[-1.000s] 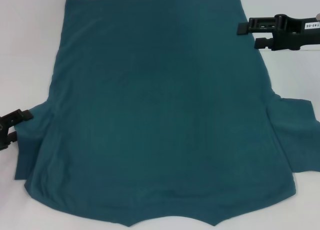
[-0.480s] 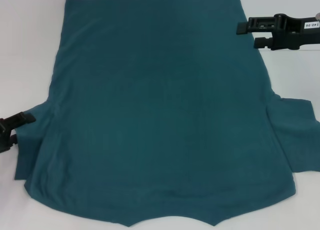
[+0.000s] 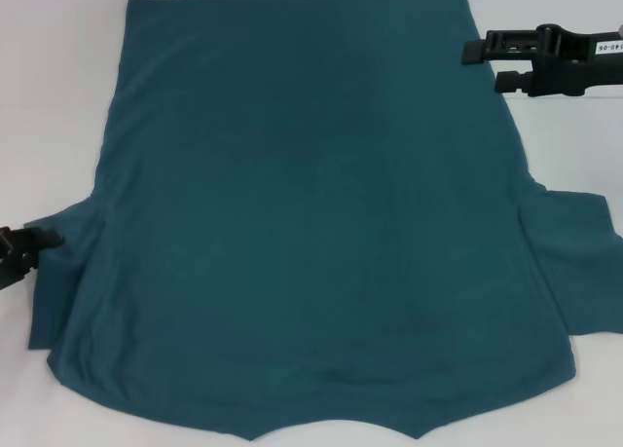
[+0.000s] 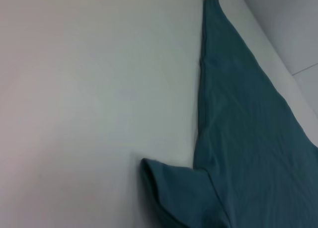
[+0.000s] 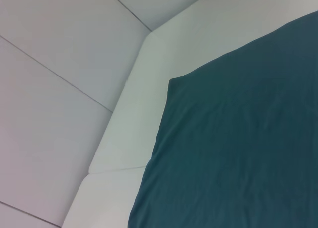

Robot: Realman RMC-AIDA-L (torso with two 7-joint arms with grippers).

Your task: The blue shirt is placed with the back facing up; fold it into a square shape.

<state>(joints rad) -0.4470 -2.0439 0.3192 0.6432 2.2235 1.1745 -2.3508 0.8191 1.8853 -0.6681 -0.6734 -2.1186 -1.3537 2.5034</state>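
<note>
- Shirt [image 3: 311, 223] spread flat, back up, on white table [image 3: 58, 96].
- Left gripper [image 3: 39, 241] touching left sleeve; gripper closing.
- Right gripper [image 3: 477, 62] open at right side edge.
- Risk: pinching one layer only, giving crooked fold.
- Collar fully in view.

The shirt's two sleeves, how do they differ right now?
On the blue shirt, the left sleeve has the left hand at its edge, while the right sleeve has no hand near; the right hand is by the far hem. The left sleeve looks narrower, the right spreads wider. Both lie on the white table.
</note>
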